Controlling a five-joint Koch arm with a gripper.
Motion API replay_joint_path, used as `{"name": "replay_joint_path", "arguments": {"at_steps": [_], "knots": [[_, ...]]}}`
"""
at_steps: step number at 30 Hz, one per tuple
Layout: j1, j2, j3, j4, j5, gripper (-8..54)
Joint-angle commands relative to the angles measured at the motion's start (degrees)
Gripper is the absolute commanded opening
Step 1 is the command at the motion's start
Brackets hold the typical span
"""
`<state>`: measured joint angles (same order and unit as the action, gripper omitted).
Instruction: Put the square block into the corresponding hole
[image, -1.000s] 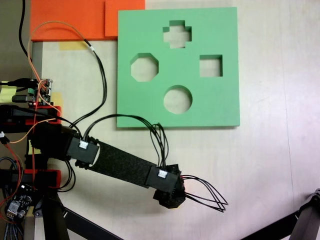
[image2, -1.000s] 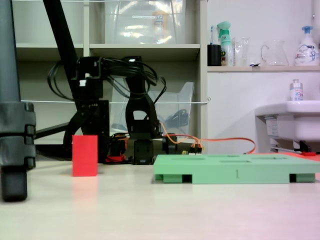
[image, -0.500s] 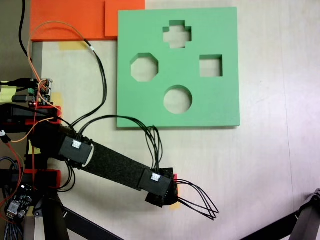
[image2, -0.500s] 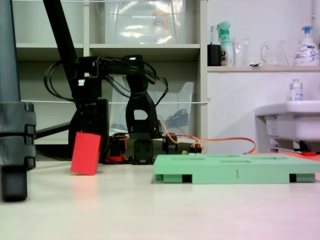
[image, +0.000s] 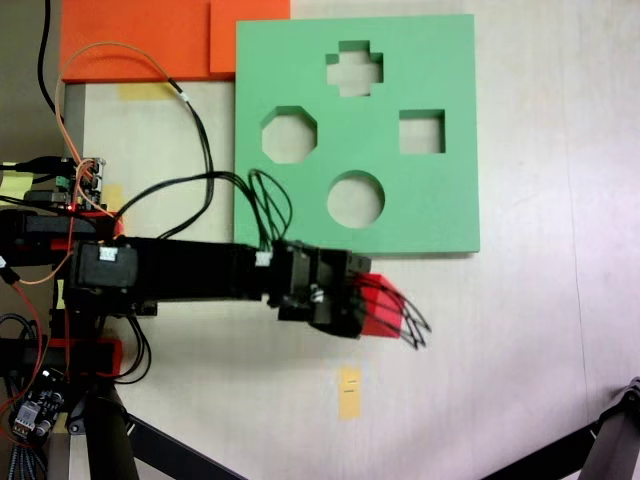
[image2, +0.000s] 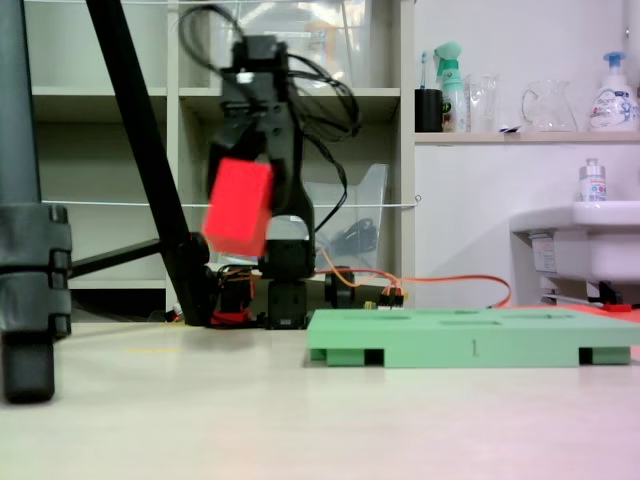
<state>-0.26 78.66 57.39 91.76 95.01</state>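
Note:
The square block (image: 380, 310), a bright red foam cube, hangs tilted in the air, well above the table in a fixed view (image2: 238, 206). My gripper (image: 362, 302) is shut on it, with the black arm reaching in from the left just below the green foam board (image: 450, 205). The corresponding hole (image: 421, 131), a square cutout, lies open on the board's right side, up and to the right of the block. From the side, the board (image2: 470, 347) lies flat to the right of the raised block.
The board also has a cross-shaped cutout (image: 354, 68), an octagonal cutout (image: 289, 135) and a round cutout (image: 355, 198). Orange foam slabs (image: 150, 35) lie at the top left. A yellow tape mark (image: 349, 391) is on the table. Black tripod legs (image: 610, 440) cross the bottom corners.
The red block left the table: it first tipped, then rose in the gripper. The arm swung up toward the board's lower edge, uncovering the yellow tape mark.

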Motion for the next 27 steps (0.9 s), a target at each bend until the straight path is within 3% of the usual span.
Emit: {"name": "replay_joint_path", "arguments": {"at_steps": [1,12,19,27], "knots": [[-4.4,-1.7,-6.6,1.7,5.0,9.0],[-24.0,-19.2,-29.1,1.5,16.1,9.0],[-30.1,-21.2,-30.1,-2.2,24.9,9.0],[-30.5,-23.7,-30.1,-7.6,26.6,9.1]]}}
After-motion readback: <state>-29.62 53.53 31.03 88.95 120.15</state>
